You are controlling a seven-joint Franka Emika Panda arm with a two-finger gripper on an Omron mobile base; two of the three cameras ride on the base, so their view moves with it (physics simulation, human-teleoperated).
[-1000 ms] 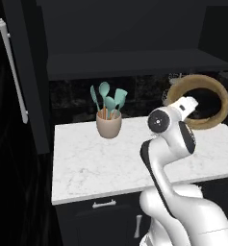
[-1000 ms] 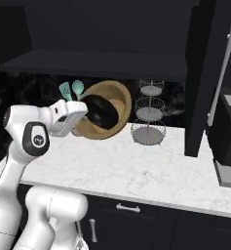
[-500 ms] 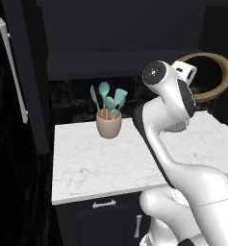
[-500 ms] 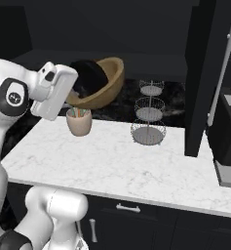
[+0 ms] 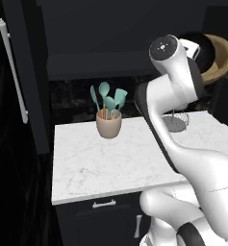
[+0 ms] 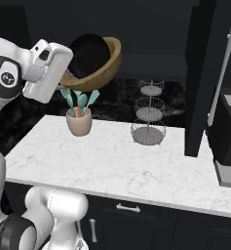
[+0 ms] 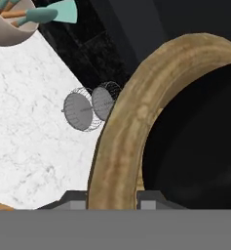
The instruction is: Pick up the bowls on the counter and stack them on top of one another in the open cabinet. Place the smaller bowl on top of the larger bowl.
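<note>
My gripper [image 6: 67, 81] is raised high over the counter [image 6: 136, 168] and shut on the rim of the larger bowl [image 6: 105, 63], a tan wooden bowl with the smaller black bowl inside it. The bowl hangs tilted, with its opening toward the camera, level with the open cabinet's dark shelf [image 6: 151, 61]. In the left base view the larger bowl [image 5: 223, 56] sits beyond the hand at the upper right. The hand view has the bowl's tan rim [image 7: 118, 141] running between my fingertips [image 7: 74, 199]. I can make out the smaller black bowl apart from the tan inside.
A beige cup of teal utensils [image 6: 79, 121] stands at the back of the counter. A tiered wire stand [image 6: 148, 114] is to its right. The cabinet door with a white bar handle [image 5: 12, 72] hangs open at left. A dark appliance [image 6: 229, 141] borders the counter's right end.
The arm has swung upward and carried the tan bowl from just above the counter to shelf height. The bowl has stayed in the grip and tilted.
</note>
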